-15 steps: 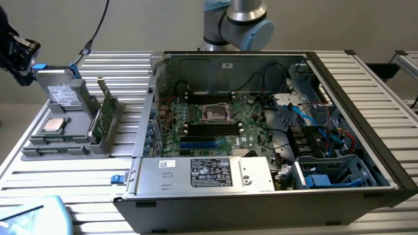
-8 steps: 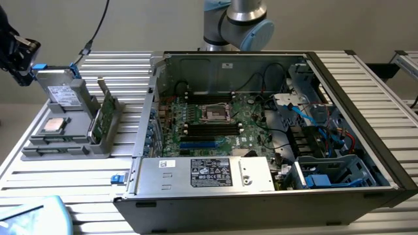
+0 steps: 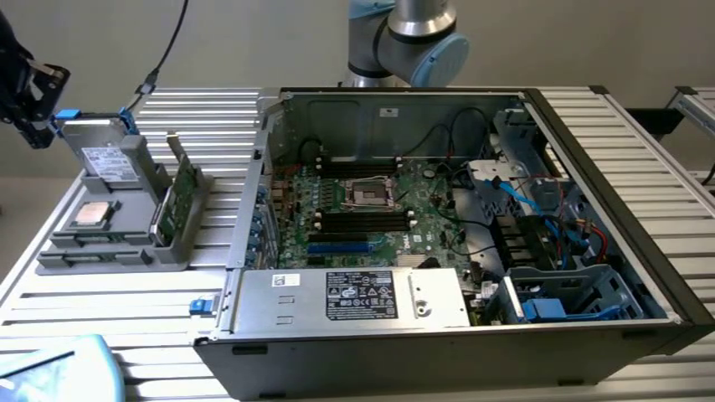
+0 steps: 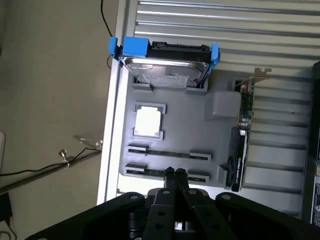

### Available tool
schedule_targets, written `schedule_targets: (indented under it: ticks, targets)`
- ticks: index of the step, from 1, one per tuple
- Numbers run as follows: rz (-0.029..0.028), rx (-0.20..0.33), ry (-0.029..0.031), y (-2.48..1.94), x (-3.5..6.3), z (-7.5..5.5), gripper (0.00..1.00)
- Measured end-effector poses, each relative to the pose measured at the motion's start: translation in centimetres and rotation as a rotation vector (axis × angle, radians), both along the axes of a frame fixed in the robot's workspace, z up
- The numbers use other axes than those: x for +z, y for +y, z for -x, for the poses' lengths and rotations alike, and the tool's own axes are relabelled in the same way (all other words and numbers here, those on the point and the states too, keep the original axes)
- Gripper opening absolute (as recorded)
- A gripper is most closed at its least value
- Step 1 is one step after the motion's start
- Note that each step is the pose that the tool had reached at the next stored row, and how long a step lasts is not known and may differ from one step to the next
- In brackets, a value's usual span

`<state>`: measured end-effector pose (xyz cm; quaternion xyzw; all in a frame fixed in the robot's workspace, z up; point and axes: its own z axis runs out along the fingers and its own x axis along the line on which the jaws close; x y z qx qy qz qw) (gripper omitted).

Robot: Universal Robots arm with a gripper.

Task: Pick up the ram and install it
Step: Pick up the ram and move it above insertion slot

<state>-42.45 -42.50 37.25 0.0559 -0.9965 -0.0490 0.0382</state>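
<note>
Two rams stand on edge in the slots of a grey tray (image 4: 190, 107): one ram (image 4: 167, 153) and a second ram (image 4: 150, 172) just past it, nearest my fingertips. In the exterior view these thin sticks (image 3: 99, 243) lie at the front of the tray (image 3: 129, 180), at the exterior view's left of the open computer case (image 3: 659, 285). My gripper (image 4: 175, 175) hovers above the tray's ram end, fingers pressed together with nothing between them. The exterior view has the gripper (image 3: 39, 134) high at the left edge, above the tray's back corner. The motherboard's black memory slots (image 3: 363, 219) flank the processor socket (image 3: 367, 193).
The tray also holds a hard drive in a blue bracket (image 4: 165, 70), a square processor chip (image 4: 148, 121) and an upright expansion card (image 4: 240, 155). A cable (image 4: 35, 167) trails on the floor beside the slatted table (image 4: 225, 20). Cables and a power supply (image 3: 352, 297) crowd the case.
</note>
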Motion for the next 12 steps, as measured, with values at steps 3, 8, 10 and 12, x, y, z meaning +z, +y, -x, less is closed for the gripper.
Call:
schedule_targets:
  ticks: [3, 8, 10, 12]
  targets:
    - [0.0000, 0.054, 0.0000, 0.00, -0.02, 0.00, 0.11]
    - [0.0000, 0.145, -0.0003, 0.00, -0.10, 0.00, 0.11]
    - [0.0000, 0.182, -0.0004, 0.00, -0.14, 0.00, 0.11]
    - [0.0000, 0.218, -0.0005, 0.00, -0.19, 0.00, 0.11]
